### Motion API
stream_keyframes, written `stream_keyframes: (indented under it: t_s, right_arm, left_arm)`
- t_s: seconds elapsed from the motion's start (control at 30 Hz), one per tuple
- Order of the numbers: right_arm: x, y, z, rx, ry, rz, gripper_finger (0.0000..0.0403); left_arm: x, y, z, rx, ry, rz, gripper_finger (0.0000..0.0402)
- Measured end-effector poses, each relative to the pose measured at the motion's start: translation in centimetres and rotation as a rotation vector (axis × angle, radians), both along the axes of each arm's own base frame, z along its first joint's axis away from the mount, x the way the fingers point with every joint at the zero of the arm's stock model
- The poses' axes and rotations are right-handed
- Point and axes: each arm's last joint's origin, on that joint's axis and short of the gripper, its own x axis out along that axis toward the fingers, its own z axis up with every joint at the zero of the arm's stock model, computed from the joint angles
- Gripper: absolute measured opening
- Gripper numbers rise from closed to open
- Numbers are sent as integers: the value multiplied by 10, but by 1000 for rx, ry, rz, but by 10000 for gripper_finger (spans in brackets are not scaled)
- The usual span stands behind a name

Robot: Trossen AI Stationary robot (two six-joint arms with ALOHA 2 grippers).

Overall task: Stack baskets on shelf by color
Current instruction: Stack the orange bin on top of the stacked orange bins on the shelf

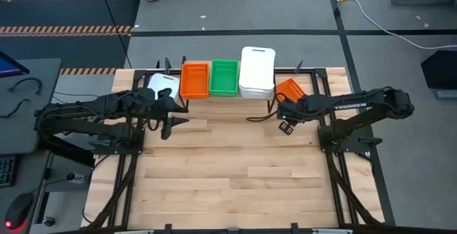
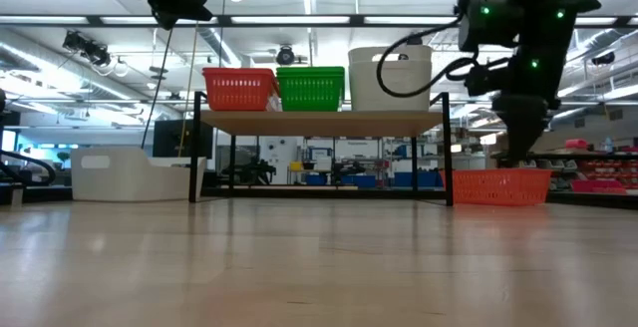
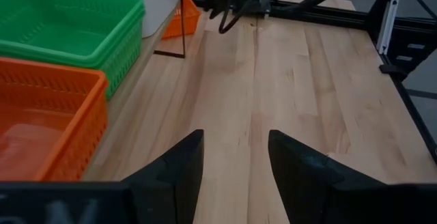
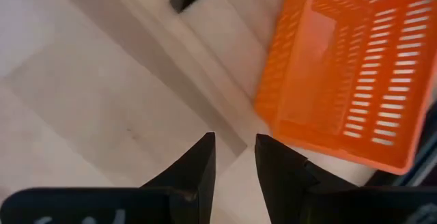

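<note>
Left arm reaches inward from the left, its left gripper (image 1: 171, 125) empty with fingers parted; right arm reaches inward from the right, its right gripper (image 1: 285, 125) pointing down, empty, fingers slightly parted.

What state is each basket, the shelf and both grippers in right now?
orange baskets on shelf: stacked, at its left end.
green baskets: stacked, mid-shelf.
white baskets on shelf: stacked, right of green.
loose orange basket: on the table by the shelf's right end, unheld.
loose white basket: on the table at the shelf's left end, unheld.
shelf: upright, loaded.
left gripper: open, empty.
right gripper: open, empty, beside the loose orange basket.
</note>
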Motion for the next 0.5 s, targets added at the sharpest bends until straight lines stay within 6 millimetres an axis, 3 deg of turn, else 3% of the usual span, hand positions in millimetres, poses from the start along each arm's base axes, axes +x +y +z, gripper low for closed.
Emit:
stream_keyframes:
  t_s: [0.27,0.5]
  right_arm:
    - [-6,-6,-14,-40,3,1,109]
    - [-1,-11,-13,-151,-26,17,108]
  left_arm:
    - [0,0,1,2,-10,3,172]
    - [0,0,1,2,-11,4,172]
